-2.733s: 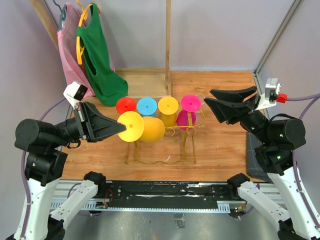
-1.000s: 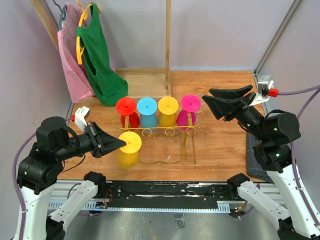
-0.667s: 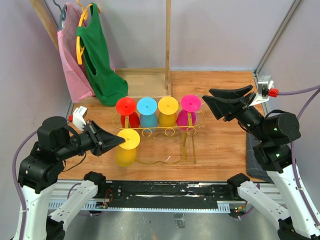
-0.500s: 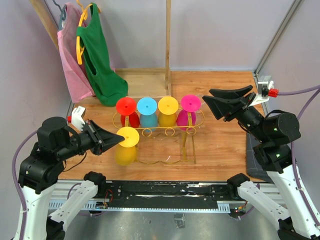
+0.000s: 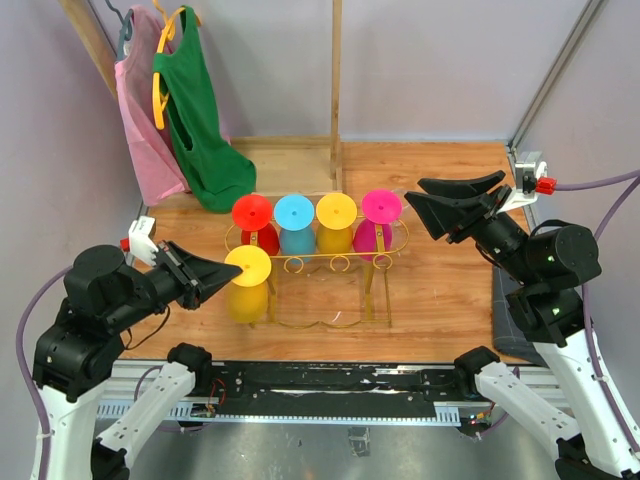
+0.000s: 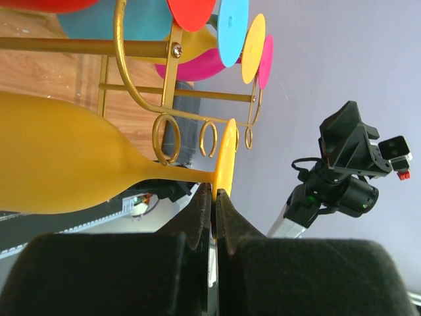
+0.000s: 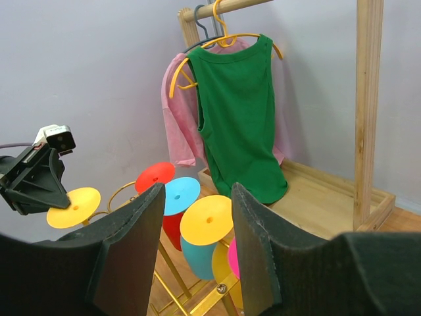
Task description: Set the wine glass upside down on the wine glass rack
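Since a second ago my left end effector [image 5: 233, 272] has eased rackward, pinched shut on the foot of the inverted yellow wine glass [image 5: 247, 292], now at the wine glass rack's [image 5: 330, 257] near-left end. I should slide the stem between its wires, foot level. My right end effector [image 5: 415, 195] hovers half-open, empty.

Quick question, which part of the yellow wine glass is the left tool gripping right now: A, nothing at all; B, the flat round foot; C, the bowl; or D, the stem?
B: the left wrist view shows the left tool shut on the rim of the flat foot of the yellow wine glass.
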{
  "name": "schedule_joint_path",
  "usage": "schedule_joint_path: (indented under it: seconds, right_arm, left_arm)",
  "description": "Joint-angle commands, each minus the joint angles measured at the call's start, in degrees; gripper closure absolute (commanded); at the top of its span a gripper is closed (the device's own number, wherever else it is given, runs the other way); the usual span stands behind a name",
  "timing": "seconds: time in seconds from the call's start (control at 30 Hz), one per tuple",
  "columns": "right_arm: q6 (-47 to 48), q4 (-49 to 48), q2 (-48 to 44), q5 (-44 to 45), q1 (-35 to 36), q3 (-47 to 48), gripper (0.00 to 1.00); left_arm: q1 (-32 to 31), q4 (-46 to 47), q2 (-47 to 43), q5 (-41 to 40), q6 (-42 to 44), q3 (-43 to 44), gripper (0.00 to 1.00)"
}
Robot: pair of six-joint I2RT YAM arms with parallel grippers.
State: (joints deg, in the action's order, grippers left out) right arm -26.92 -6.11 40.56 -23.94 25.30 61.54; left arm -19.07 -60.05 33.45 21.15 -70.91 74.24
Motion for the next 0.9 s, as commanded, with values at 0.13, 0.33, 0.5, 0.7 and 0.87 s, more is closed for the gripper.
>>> schedule_joint_path:
  seconds: [0.13, 0.33, 0.5, 0.7, 0.87]
  right_arm:
    - [0.51, -1.88, 0.05, 0.21, -1.03, -0.70, 0.54]
    - [0.80, -1.98, -0.08, 0.30, -1.05, -1.40, 0.54]
    - [0.86, -2.02, 0.30, 0.21, -1.00, -1.51, 0.54]
    - [0.50, -2.66, 0.75, 0.14, -1.03, -2.07, 0.54]
    - [0.58, -2.56, 0.76, 0.08, -1.02, -2.22, 0.54]
  left_arm:
    - [-0.67, 6.05, -0.85, -1.47, -1.62, -3.44, 1.00]
    - [-0.64, 7.98, -0.46, -2.41, -1.14, -4.31, 1.00]
    - [-0.68, 10.02, -0.40, -3.21, -0.18, -4.62, 1.00]
    - [-0.67, 12.97, -0.16, -1.02, -0.30, -7.81, 1.00]
    - [-0.61, 13.98, 0.58, -0.16, 0.74, -9.16, 1.00]
